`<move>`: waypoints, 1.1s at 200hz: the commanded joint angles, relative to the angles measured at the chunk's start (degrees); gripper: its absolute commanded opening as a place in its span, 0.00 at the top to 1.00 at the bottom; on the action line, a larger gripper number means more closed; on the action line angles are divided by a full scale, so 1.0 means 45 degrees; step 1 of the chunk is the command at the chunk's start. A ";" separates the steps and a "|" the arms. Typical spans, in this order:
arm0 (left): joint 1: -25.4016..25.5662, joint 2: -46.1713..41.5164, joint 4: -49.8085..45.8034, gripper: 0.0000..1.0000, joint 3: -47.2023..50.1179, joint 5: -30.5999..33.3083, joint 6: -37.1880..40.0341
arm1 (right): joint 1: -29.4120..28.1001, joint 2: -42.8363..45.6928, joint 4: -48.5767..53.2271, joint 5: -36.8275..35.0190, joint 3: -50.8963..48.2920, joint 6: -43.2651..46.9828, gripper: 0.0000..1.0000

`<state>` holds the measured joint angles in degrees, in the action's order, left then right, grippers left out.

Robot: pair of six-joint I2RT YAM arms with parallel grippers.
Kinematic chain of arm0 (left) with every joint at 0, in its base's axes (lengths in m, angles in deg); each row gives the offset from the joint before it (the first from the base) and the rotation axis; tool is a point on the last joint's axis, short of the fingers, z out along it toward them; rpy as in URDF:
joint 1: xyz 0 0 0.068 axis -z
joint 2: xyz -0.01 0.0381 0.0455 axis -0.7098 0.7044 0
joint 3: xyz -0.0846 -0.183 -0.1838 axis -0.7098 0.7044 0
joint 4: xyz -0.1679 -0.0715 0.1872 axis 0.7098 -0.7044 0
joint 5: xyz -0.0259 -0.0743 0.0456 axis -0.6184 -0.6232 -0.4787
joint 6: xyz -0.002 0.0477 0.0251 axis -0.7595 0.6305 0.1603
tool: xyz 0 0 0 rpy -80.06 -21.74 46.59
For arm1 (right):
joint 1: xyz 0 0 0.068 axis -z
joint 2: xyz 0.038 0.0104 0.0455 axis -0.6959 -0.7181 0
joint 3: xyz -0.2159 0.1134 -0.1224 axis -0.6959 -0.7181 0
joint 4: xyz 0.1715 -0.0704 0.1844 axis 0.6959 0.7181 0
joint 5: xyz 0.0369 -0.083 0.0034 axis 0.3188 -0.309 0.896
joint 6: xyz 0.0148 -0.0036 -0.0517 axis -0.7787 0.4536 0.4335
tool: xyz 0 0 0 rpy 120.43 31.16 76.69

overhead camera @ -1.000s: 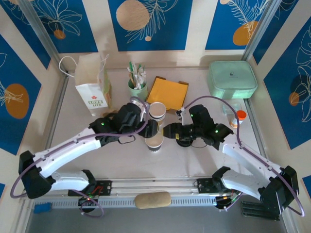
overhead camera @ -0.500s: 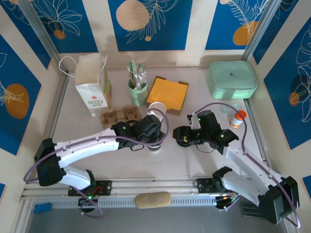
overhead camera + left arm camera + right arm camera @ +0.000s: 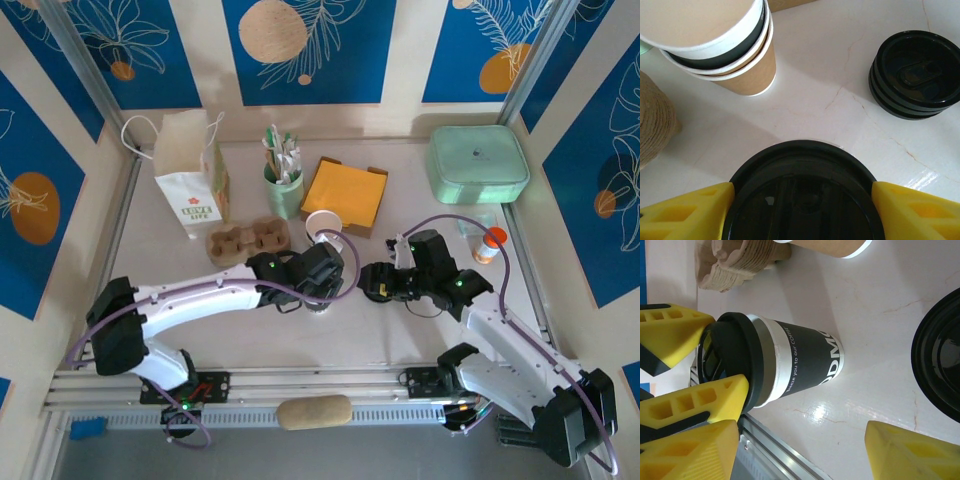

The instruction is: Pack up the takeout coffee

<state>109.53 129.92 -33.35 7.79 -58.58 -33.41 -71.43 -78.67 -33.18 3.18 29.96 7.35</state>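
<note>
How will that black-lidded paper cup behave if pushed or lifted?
The dark-banded paper cup is tall on a narrow base, so a high push probably tips it. Its paper wall likely dents under squeezing. Lifted by the black round lid, where the left claw is, the lid might pop off.

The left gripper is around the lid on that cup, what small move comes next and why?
Probably press the black lid down gently: the left gripper is around it on the upright takeout cup, and I can't tell whether it's fully seated.

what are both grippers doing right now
Left gripper: jaws around the black lid of the takeout coffee.
Right gripper: jaws open, holding nothing.
</note>
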 commanded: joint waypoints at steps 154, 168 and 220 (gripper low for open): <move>0.0120 0.0472 0.0219 0.28 0.0259 -0.0041 -0.0101 | 0.0136 -0.0096 -0.0145 0.0483 0.0068 0.0214 0.32; 0.0122 0.0470 0.0196 0.27 0.0274 -0.0018 -0.0112 | 0.0136 -0.0114 -0.0143 0.0484 0.0098 0.0236 0.31; 0.0122 0.0433 0.0134 0.15 0.0167 -0.0016 -0.0175 | 0.0156 -0.0170 -0.0088 0.0536 0.0244 0.0294 0.31</move>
<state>109.53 131.65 -32.48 8.52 -58.47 -34.00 -71.06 -79.06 -33.38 4.07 29.96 7.57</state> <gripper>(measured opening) 0.829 0.686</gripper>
